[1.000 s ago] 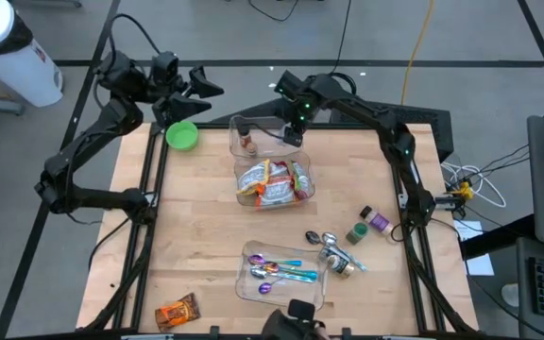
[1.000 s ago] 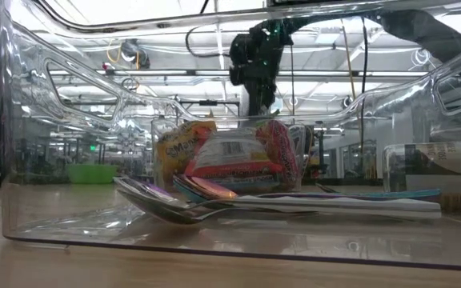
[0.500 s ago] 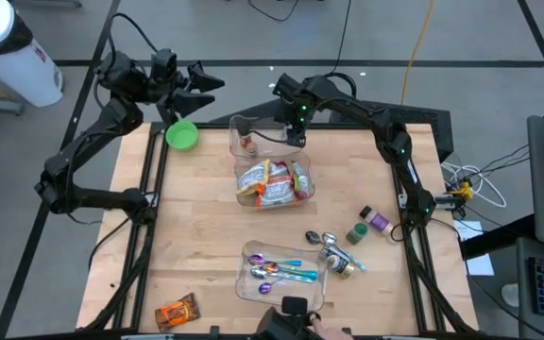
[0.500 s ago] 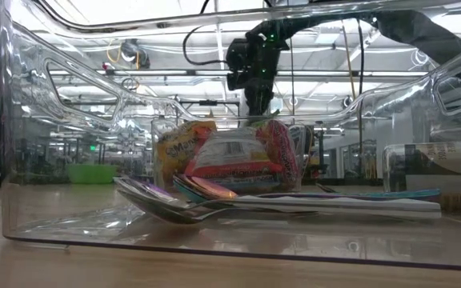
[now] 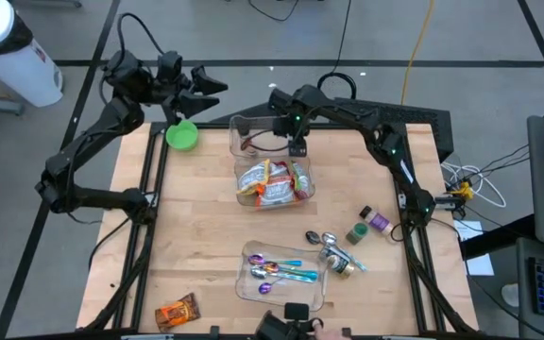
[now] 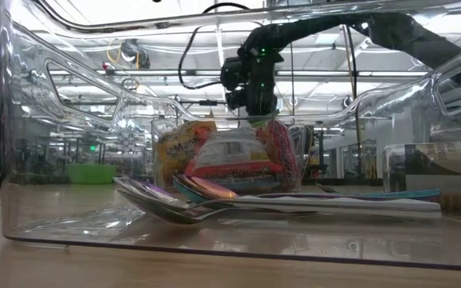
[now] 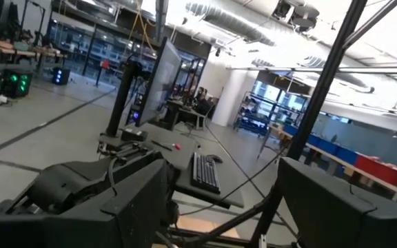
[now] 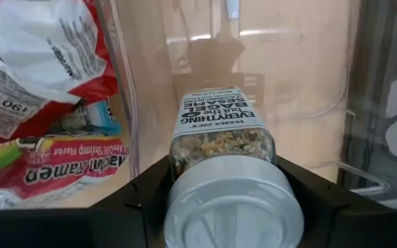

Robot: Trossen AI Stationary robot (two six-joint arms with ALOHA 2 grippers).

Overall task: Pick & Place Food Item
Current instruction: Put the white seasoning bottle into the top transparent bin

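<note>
Clear plastic bin (image 5: 251, 127) holds food packets at its near end; right gripper (image 8: 229, 180), clamped on the seasoning jar (image 8: 220, 131), hangs over its far compartment for placement. Left gripper (image 5: 206, 87) waits unclenched, far-left.

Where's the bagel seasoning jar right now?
The seasoning jar is in the right pincer, over the clear bin at the table's far side, beside the snack packets.
</note>
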